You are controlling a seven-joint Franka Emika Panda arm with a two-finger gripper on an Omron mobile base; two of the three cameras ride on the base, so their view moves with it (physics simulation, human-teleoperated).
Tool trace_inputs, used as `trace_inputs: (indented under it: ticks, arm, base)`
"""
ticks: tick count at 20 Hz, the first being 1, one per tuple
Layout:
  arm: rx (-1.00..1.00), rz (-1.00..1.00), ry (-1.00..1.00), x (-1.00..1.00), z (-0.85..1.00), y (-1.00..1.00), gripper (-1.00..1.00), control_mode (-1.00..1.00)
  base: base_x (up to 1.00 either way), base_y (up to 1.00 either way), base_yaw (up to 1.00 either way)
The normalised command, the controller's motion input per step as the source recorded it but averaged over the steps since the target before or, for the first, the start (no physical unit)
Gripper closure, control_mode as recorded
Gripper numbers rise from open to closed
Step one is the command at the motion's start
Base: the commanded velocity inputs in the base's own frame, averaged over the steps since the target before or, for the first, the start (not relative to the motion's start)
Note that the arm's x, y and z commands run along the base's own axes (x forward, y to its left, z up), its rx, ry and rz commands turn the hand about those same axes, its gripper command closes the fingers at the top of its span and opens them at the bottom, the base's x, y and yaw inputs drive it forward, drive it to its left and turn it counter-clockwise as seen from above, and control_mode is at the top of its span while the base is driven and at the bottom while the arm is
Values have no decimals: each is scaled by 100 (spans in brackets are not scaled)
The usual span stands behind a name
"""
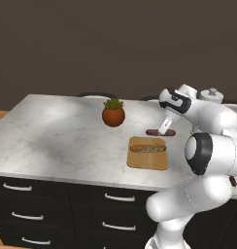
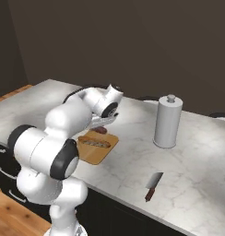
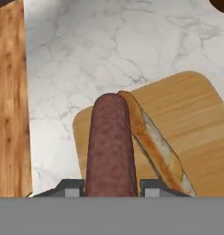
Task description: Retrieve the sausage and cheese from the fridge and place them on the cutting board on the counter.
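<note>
Sausage (image 1: 152,132) first: gripping it across its middle with the gripper (image 1: 164,130), fingers (image 3: 70,187) drawn in against both sides of it and pinching it firmly; holding it roughly level, lying crosswise to the arm in the left base view; hanging it low by the far edge of the cutting board (image 1: 148,160), over the white-grey marbled counter (image 1: 62,136); not being able to tell whether it is touching the surface or riding just clear of it.

Looking along the hand: seeing the reddish-brown sausage (image 3: 110,147) running straight up from between the two dark tips, its rounded end lying over the near corner of the cutting board (image 3: 196,124); seeing a long crusty bread roll (image 3: 155,142) lying on that board, slanting just beside the sausage; catching a strip of wooden floor (image 3: 8,101) past the counter (image 3: 109,46) edge.

Looking from the right base: finding the gripper (image 2: 103,127) reaching down from the bent white arm, the sausage (image 2: 101,131) showing as a dark stub beyond the board (image 2: 98,154), the bread roll (image 2: 93,143) resting on it; noting a tall grey canister (image 2: 168,122) with a knob on top standing well apart on the counter (image 2: 197,152); noting a red-handled knife (image 2: 152,186) lying flat near the front edge.

Looking from the left base again: spotting a small potted plant (image 1: 113,114) in a round orange-brown pot standing near the board's far left, apart from it; seeing black drawers (image 1: 38,214) with silver handles running below the counter.
</note>
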Motion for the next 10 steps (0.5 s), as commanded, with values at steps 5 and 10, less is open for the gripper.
trace_inputs:
  ticks: [5, 10]
  arm:
    - [-8, 25, -1, 37, -37, 11, 100, -100]
    - [-15, 13, -8, 38, -48, 14, 100, -100]
  base:
    - [0, 0, 0]
    - [0, 0, 0]
